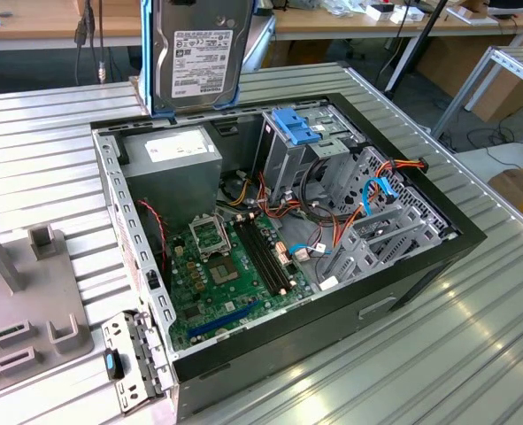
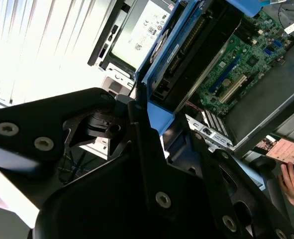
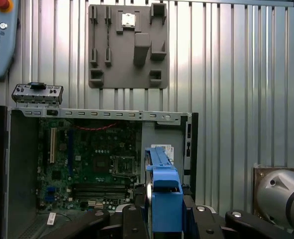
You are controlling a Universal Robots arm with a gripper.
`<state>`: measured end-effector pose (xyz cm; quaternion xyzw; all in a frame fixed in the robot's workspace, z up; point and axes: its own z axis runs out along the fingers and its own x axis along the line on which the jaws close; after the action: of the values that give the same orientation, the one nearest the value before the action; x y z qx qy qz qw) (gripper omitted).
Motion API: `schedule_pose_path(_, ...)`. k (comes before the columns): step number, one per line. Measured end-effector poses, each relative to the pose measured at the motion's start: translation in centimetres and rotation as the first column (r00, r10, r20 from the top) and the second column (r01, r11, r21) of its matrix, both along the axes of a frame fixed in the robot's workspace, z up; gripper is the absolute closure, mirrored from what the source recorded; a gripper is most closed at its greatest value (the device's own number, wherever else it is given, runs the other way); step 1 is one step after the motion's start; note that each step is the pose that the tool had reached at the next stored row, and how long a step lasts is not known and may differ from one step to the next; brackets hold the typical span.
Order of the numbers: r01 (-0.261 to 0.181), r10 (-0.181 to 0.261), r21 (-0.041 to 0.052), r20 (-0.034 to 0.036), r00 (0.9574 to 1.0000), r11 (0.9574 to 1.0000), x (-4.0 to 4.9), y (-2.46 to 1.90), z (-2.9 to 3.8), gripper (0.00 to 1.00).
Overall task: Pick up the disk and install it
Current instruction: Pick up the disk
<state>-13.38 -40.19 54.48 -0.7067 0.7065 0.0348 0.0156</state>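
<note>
The disk [image 1: 199, 53], a silver-grey drive with a white label and blue side rails, hangs upright in the air above the back edge of the open computer case [image 1: 119, 221], over the power supply. In the first wrist view the disk [image 3: 162, 191] appears edge-on, blue rail facing the camera. My gripper [image 3: 164, 221] is shut on it, with black fingers [image 3: 132, 219] pressing both flat faces. In the second wrist view the disk [image 2: 196, 45] juts out from the black gripper body, with the motherboard behind it.
Inside the case lie a grey power-supply box [image 1: 173, 159], a green motherboard [image 1: 234, 274], loose cables, and a drive cage topped by a blue bracket [image 1: 295, 124]. A grey fixture plate [image 1: 22, 301] sits at the exterior view's left. A person's hand [image 2: 293, 184] is beside the case.
</note>
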Motion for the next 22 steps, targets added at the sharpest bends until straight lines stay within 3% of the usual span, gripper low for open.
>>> schedule_pose_path(4,0.000,0.000,0.0000,0.0000,1.0000,1.0000,0.00,-0.24,0.00,0.64)
schedule_pose_path(11,0.000,0.000,0.0001,0.0000,1.0000,1.0000,0.01,-1.44,0.00,0.64)
schedule_pose_path(22,0.000,0.000,0.0000,0.0000,1.0000,1.0000,0.01,-1.56,0.00,0.64)
